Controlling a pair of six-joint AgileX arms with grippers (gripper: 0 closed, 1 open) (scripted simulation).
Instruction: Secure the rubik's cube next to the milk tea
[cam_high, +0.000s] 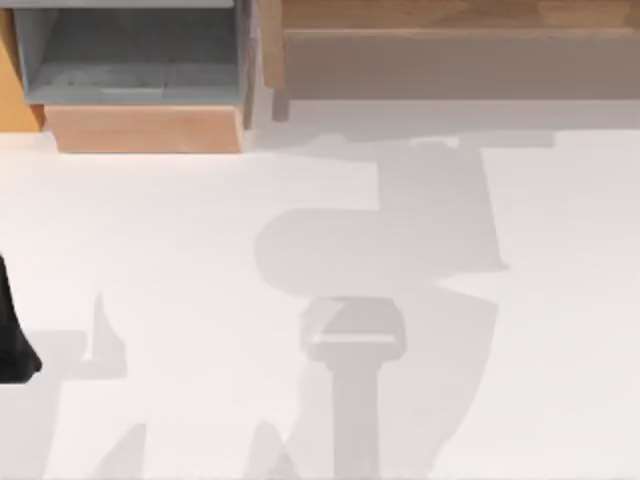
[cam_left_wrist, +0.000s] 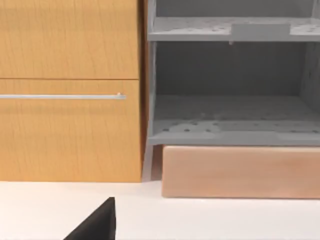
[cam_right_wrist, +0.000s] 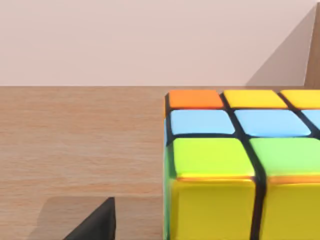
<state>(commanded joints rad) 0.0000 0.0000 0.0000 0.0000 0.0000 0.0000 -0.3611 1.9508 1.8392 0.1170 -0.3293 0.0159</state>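
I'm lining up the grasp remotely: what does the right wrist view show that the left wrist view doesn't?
The right wrist view shows the rubik's cube close up, resting on a wooden surface with a pale wall behind. The left wrist view shows a wooden cabinet with a metal handle, grey shelves and the white floor. Both share a dark gripper fingertip at the frame's edge.

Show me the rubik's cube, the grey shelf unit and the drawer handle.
rubik's cube (cam_right_wrist: 212, 157): right wrist view, a green sticker.
grey shelf unit (cam_left_wrist: 230, 115): left wrist view, lower shelf floor.
drawer handle (cam_left_wrist: 62, 97): left wrist view, the bar's middle.
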